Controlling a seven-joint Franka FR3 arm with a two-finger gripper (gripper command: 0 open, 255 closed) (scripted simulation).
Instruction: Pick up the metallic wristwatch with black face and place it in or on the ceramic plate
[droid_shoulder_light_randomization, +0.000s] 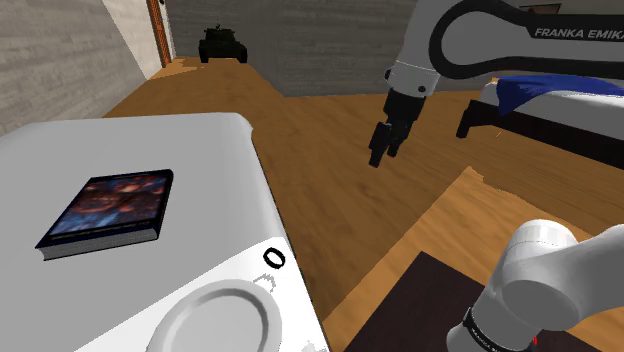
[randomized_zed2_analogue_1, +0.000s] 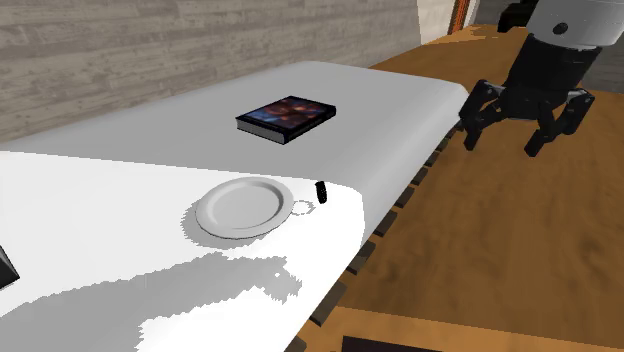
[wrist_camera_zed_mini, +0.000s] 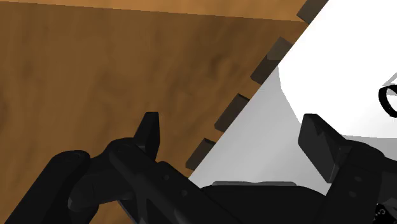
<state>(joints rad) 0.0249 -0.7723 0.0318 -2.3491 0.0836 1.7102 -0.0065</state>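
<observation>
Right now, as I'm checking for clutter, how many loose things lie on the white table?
3: the book toward the wall, the plate near the edge, the wristwatch beside the plate. A dark corner at the second exterior view's left edge may be a fourth.

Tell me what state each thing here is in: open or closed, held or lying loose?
tool: open, empty, hanging over the wooden floor off the edge of the white surface.
wristwatch: lying loose on the white surface beside the plate, not held.
plate: right way up, nothing on it.
book: closed, lying flat, cover up.
</observation>
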